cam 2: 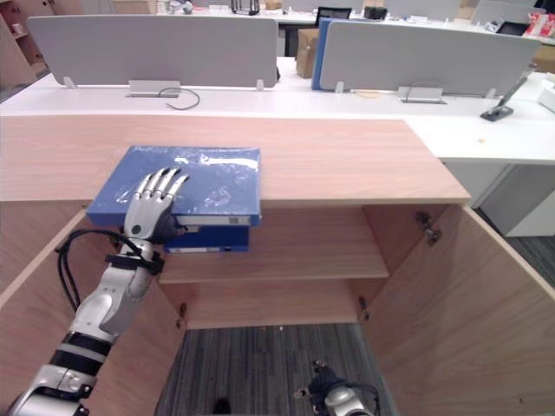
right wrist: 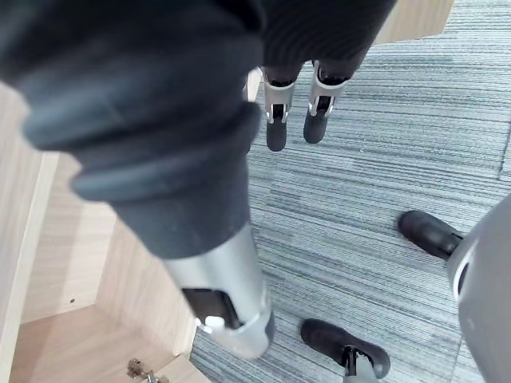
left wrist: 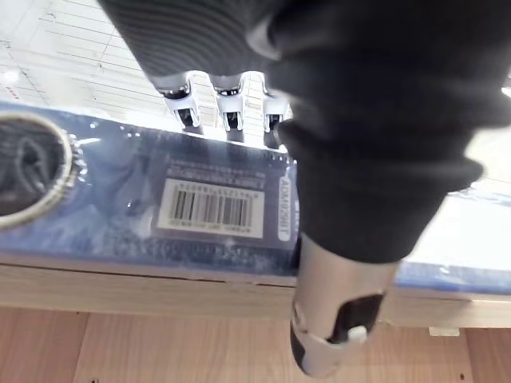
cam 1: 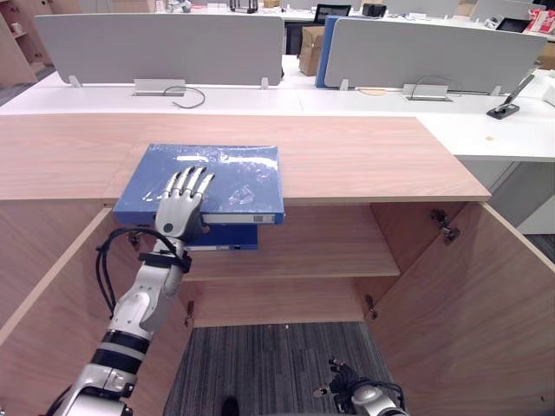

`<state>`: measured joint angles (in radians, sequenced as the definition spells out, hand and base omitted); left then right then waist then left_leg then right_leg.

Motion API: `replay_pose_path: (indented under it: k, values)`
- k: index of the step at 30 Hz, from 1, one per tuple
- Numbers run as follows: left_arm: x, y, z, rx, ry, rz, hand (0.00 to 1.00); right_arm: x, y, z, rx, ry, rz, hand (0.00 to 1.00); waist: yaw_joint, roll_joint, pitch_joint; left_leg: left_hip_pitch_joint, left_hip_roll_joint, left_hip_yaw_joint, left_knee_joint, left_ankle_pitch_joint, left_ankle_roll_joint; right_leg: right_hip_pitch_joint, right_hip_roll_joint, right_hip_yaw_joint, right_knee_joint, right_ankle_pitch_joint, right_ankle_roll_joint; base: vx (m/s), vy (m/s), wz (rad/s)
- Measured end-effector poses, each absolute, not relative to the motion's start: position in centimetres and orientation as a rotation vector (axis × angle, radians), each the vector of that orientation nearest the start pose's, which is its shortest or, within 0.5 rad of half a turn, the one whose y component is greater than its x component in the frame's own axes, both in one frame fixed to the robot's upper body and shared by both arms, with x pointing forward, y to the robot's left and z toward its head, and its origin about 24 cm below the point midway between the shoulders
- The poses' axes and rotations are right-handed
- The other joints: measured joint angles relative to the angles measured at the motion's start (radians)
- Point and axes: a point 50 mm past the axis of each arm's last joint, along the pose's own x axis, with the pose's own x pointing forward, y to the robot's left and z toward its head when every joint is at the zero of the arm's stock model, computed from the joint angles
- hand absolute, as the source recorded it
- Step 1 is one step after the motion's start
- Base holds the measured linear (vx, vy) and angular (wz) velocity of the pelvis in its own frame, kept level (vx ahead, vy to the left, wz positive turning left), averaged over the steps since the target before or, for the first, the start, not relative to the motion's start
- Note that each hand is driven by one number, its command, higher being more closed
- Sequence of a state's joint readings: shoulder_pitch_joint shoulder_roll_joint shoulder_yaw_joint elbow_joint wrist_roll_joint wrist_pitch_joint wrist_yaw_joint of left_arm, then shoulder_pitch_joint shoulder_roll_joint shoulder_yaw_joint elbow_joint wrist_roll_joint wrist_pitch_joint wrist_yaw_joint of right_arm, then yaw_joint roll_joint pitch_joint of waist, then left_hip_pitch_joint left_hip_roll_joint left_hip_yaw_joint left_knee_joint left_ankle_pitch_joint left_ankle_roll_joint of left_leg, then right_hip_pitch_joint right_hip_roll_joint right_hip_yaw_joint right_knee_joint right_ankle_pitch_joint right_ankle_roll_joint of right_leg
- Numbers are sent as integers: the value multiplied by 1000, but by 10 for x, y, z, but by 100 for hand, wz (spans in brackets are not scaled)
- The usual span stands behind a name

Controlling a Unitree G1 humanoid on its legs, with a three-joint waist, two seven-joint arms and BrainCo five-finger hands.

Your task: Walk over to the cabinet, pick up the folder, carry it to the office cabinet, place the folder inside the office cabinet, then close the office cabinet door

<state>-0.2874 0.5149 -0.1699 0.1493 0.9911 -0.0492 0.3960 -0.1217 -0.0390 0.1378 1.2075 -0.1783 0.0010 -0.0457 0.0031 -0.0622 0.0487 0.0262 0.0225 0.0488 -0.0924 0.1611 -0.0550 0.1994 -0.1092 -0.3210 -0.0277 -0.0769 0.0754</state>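
One blue folder [cam 1: 238, 173] lies on the cabinet top [cam 1: 373, 156], spine overhanging the front edge; the left hand [cam 1: 180, 212] rests straight fingers on it, thumb perhaps underneath; stiff, glossy, likely slippery; pinch at the overhanging spine; right hand [right wrist: 274, 112] hangs relaxed.

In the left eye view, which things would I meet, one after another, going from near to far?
Carpet → shelf → folder → white desk → grey screen

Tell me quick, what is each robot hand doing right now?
Left robot hand: open, fingers flat on the blue folder.
Right robot hand: open, holding nothing.
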Motion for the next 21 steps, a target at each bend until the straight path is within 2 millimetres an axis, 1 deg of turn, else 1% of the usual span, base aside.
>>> replay_pose_path:
  k: [4,11,15,19,21]
  values:
    - [303,208,113,1504,-474,201,100,142,-151,-157,-325,1072,175,0,-3,4,2,12,0,9,0,-4,0,9,-1,9,-2,0,0,8,18,-6]
    - [311,214,128,1550,-512,261,100,140,-156,-158,-308,1077,145,0,-8,10,0,18,1,20,0,-9,-1,9,-1,24,-2,0,0,-1,18,-5]
    - [315,218,128,1558,-496,276,100,139,-160,-158,-310,1083,134,0,-13,13,-1,24,1,29,0,-13,-2,11,-2,30,-2,0,0,-1,17,-8]
    - [317,227,127,1562,-460,309,100,137,-164,-158,-316,1087,127,0,-16,15,-3,27,1,37,0,-16,-2,11,-3,37,-4,0,0,2,10,-5]
    - [317,228,127,1541,-448,337,100,137,-164,-158,-316,1084,125,0,-16,15,-3,27,1,37,0,-17,-1,11,-4,37,-3,0,0,0,0,0]
